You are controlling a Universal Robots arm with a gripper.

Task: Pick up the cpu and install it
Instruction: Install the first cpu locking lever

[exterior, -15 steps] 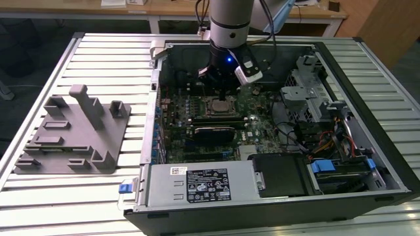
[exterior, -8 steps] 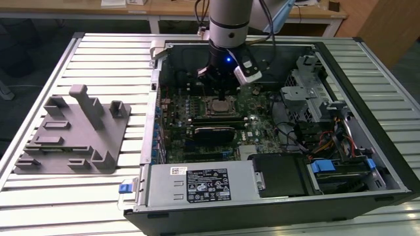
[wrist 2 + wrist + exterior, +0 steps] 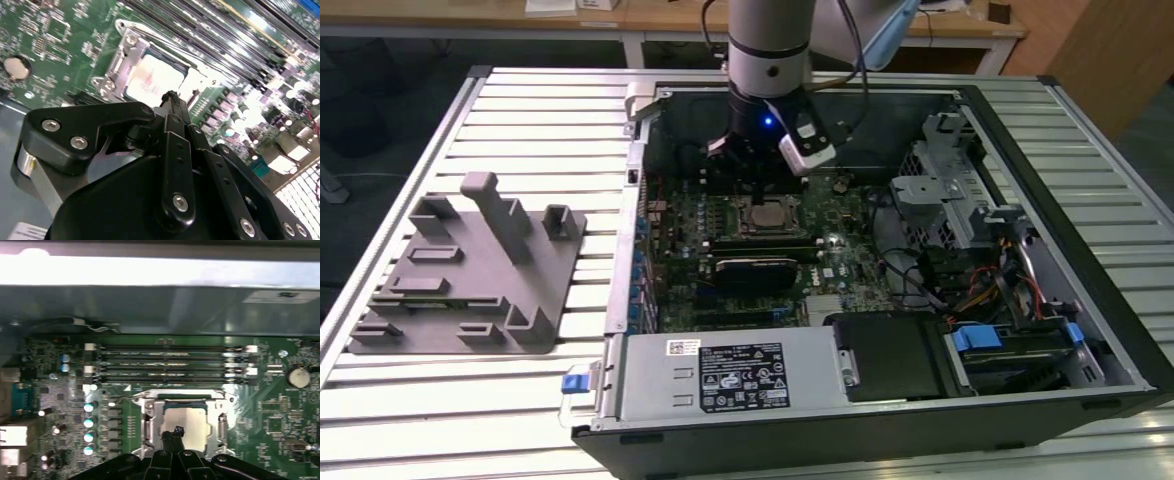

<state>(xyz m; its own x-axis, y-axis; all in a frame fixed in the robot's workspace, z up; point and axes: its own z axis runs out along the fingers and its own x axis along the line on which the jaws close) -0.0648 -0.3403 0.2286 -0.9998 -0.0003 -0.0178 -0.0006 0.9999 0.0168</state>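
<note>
Your gripper (image 3: 757, 180) hangs inside the open computer case (image 3: 1067, 330), right over the processor socket. In both wrist views its fingertips (image 3: 172, 98) (image 3: 176, 431) are pressed together with nothing between them, so count it as closed and empty. The cpu (image 3: 771, 213) lies flat in the socket, silvery top up, framed by the metal socket bracket (image 3: 150, 419); the fingertips sit just above its near edge. As for writing, you have a black-and-white sticker (image 3: 744, 377) on the power supply (image 3: 654, 385) and a pale label (image 3: 282, 296) on the case wall, but the print on both is too small or blurred to make out. The grey fixture block (image 3: 467, 270) sits on the slatted table (image 3: 400, 400), well apart from the case.
</note>
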